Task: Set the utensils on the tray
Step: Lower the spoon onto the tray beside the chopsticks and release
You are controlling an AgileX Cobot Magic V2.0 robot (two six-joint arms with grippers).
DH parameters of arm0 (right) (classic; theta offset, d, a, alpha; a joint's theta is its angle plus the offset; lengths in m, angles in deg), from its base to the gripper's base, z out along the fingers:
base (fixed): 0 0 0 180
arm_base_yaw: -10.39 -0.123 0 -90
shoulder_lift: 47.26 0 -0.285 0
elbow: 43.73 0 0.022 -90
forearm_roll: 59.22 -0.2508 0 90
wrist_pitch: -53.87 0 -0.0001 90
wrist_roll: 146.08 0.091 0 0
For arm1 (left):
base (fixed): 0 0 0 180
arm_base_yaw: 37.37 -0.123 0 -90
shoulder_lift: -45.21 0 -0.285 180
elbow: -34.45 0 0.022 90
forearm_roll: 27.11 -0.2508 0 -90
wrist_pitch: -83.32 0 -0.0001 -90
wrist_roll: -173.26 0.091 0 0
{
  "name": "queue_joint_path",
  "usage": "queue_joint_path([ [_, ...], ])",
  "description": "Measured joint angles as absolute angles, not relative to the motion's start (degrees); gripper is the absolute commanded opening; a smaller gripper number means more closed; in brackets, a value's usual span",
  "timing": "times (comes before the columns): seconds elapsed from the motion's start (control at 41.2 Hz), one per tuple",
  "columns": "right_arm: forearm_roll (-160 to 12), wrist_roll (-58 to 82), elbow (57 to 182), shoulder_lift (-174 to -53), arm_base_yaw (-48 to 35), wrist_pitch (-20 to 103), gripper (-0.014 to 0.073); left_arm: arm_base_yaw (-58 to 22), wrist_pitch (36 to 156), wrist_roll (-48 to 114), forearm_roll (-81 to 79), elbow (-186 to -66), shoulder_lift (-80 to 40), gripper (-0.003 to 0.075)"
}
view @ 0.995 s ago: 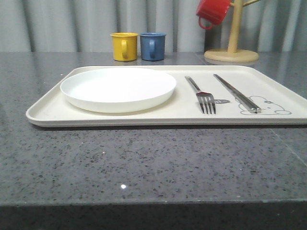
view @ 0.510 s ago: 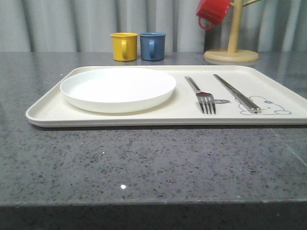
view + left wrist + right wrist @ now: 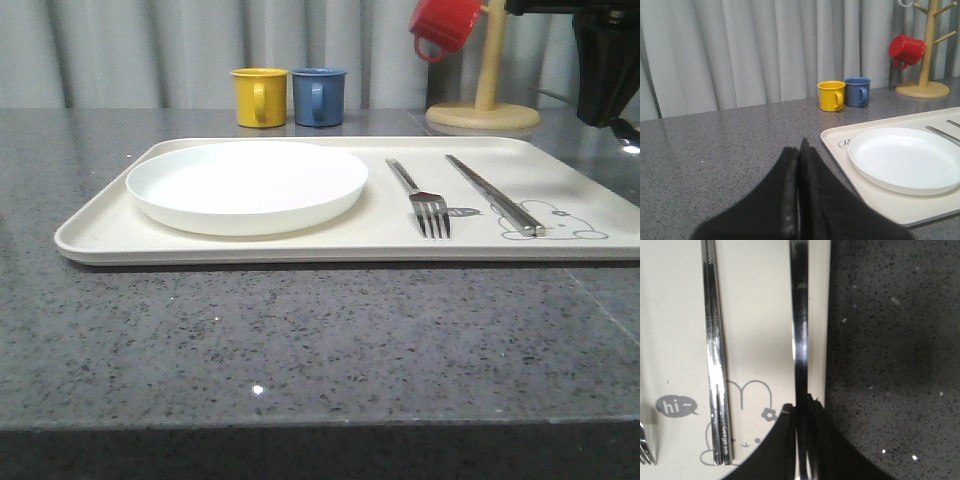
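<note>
The cream tray (image 3: 100, 235) lies on the grey counter with a round white plate (image 3: 246, 184) on its left half. A silver fork (image 3: 425, 200) and a pair of chopsticks (image 3: 493, 193) lie side by side on its right half, by the rabbit print. My right gripper (image 3: 802, 405) is shut on the long handle of the spoon (image 3: 800, 330), which hangs above the tray's right rim (image 3: 820, 300), next to the chopsticks (image 3: 715, 350). The spoon's bowl is partly in view. My left gripper (image 3: 800, 147) is shut and holds nothing, above the counter left of the tray (image 3: 840, 145).
A yellow mug (image 3: 259, 96) and a blue mug (image 3: 318, 96) stand behind the tray. A wooden mug tree (image 3: 483, 110) with a red mug (image 3: 444, 25) stands at the back right. My right arm (image 3: 605, 60) is dark at the top right.
My right arm has come into the front view at the top right. The fork, chopsticks and plate have not moved.
</note>
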State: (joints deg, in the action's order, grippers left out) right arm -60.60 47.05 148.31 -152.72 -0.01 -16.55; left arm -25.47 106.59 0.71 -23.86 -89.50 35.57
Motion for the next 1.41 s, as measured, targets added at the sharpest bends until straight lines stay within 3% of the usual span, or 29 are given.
queue_joint_path([
  [0.607, -63.5, 47.5, 148.3, -160.4, 0.0, -16.6, -0.0022, -25.5, 106.6, 0.7, -23.9, -89.5, 35.6, -0.0019],
  [0.922, -63.6, 47.6, 148.3, -160.7, 0.0, -16.5, 0.0225, -25.5, 106.6, 0.7, -23.9, -89.5, 35.6, -0.0019],
  [1.408, -63.6, 46.3, 148.3, -151.8, 0.0, -16.5, 0.0232, -25.5, 106.6, 0.7, -23.9, -89.5, 35.6, -0.0019],
])
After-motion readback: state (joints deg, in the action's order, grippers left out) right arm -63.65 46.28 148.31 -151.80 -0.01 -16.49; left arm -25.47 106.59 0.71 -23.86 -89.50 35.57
